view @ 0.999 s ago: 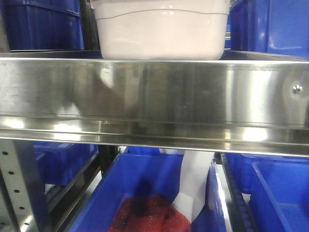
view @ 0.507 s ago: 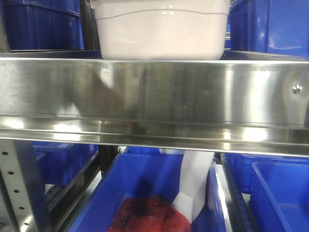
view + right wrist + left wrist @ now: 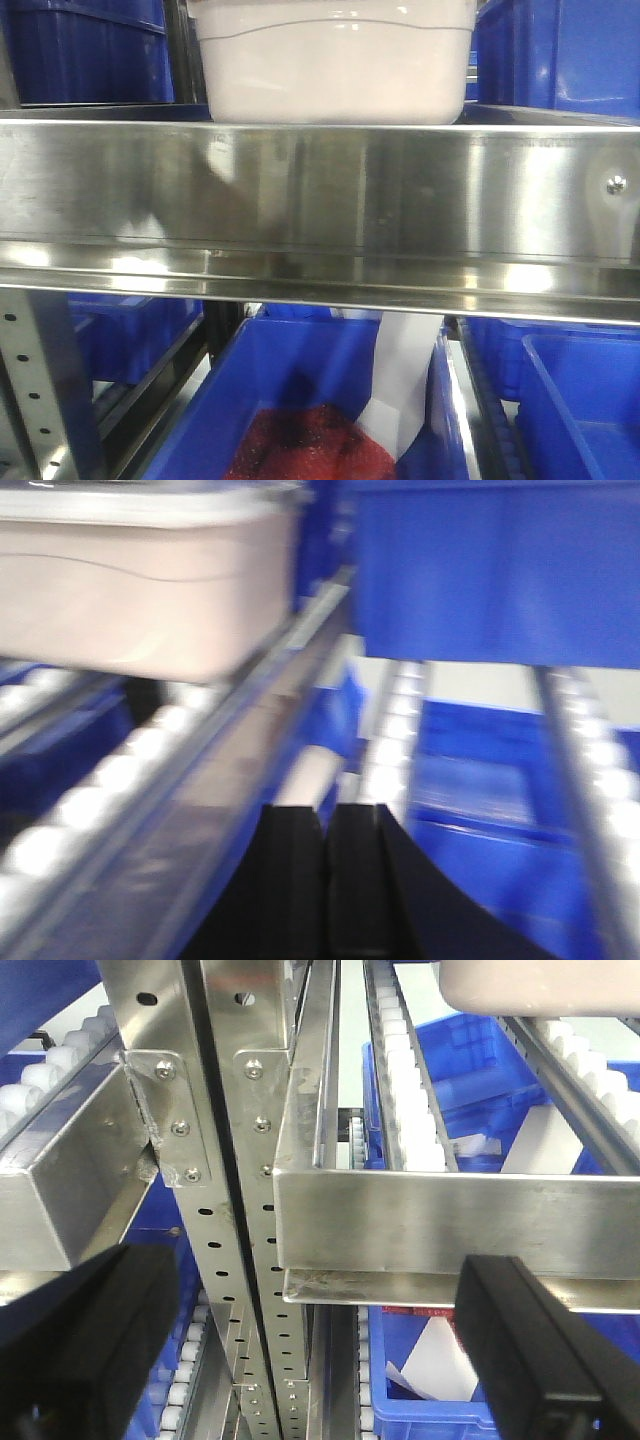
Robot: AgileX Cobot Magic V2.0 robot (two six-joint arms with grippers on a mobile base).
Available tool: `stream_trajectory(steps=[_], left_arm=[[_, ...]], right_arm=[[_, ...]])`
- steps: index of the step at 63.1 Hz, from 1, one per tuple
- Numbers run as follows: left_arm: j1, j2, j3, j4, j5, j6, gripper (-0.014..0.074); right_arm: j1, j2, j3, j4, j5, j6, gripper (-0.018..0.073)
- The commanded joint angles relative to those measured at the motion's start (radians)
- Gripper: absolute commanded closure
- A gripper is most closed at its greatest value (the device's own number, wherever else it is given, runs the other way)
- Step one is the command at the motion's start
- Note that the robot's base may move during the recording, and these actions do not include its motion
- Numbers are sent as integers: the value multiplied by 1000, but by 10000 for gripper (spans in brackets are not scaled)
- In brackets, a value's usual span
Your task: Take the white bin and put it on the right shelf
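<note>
The white bin (image 3: 335,70) is a pale pinkish tub standing on the right shelf (image 3: 320,190), just behind its wide shiny steel lip. In the left wrist view the white bin (image 3: 545,985) shows only as a corner at the top right, resting on the roller tracks. My left gripper (image 3: 315,1335) is open, its black fingers (image 3: 90,1340) spread wide in front of the shelf lip (image 3: 450,1225) and holding nothing. The right wrist view is blurred. My right gripper (image 3: 324,825) is shut and empty there, below and to the right of the white bin (image 3: 140,580).
Blue bins (image 3: 90,50) flank the tub on both sides, one of them (image 3: 490,570) close above my right gripper. A lower blue bin (image 3: 270,380) holds red mesh and white paper. Perforated steel uprights (image 3: 230,1210) and white roller tracks (image 3: 400,1080) stand before my left gripper.
</note>
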Motion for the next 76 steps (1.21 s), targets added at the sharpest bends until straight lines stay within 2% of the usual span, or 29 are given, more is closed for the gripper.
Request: stream_trajectory(steps=[1,4,8,14,76], left_arm=[[-7,6,-28,-15,-77,-10,715],[-7,6,-28,-15,-77,-10,715],[-7,6,-28,-15,-77,-10,715],[-7,6,-28,-15,-75,-10,715],[-7,6,-28,-15,-75,-10,715]], right_arm=[[-3,-11,-38,-229,-112,204,484],[-3,-26,-30,-288,-140,258,484],[-3,-46,-13,-314,-186,279,484],[-3,-69,15,-314,-233,279,484],[-3,-83,25,-314,-212,279,484]])
